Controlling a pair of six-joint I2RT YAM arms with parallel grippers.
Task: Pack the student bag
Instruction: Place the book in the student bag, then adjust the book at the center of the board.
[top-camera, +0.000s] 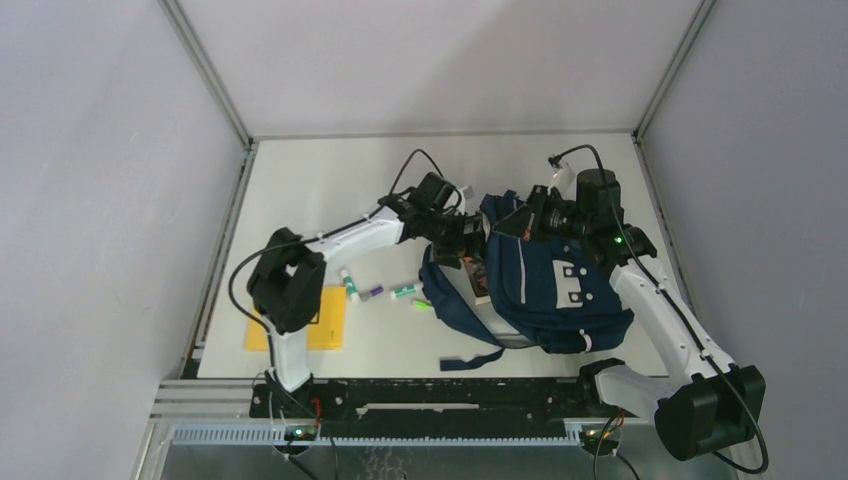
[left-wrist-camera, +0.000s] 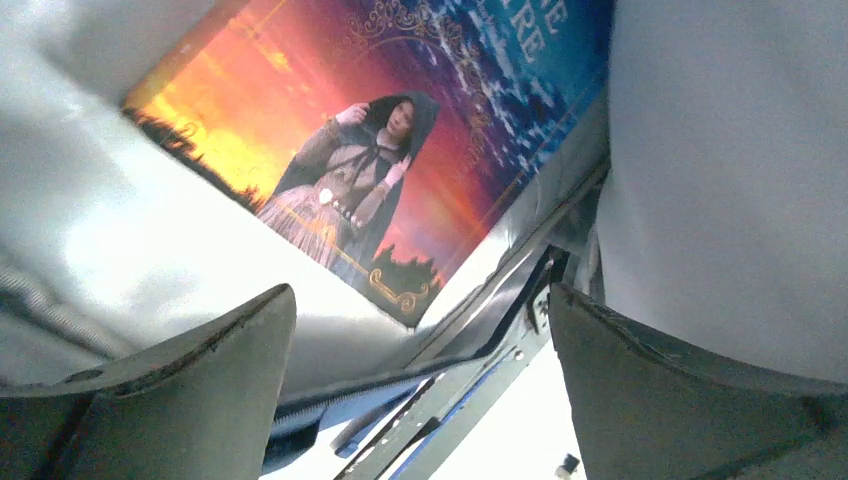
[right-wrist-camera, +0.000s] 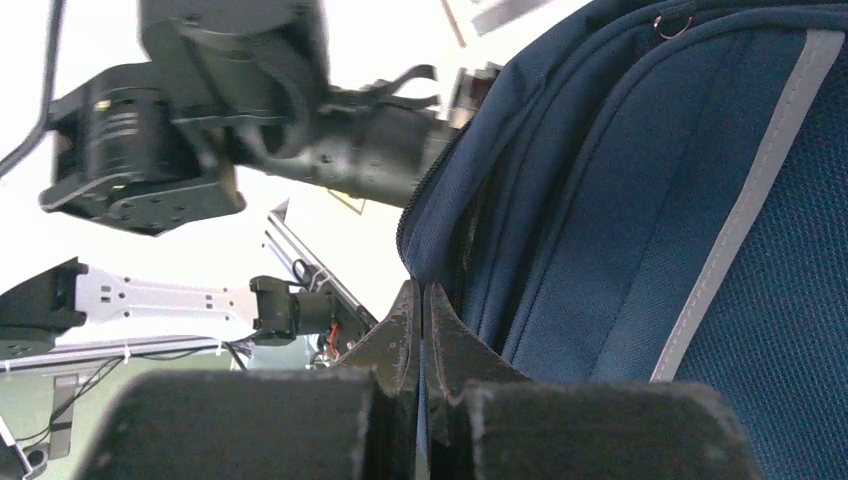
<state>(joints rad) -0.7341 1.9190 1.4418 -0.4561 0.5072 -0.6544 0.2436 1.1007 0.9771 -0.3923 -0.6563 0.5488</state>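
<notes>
Student bag (top-camera: 555, 290) lies centre-right on the desk (top-camera: 320, 190). Right fingers (right-wrist-camera: 400, 340) clamp its opening rim: hold it lifted. Left fingers (left-wrist-camera: 200, 370), spread wide over the book (left-wrist-camera: 380, 150) inside, should retract straight, without snagging.

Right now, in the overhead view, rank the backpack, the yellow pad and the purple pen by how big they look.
1. backpack, by far the largest
2. yellow pad, partly covered but clearly second
3. purple pen, smallest
</notes>
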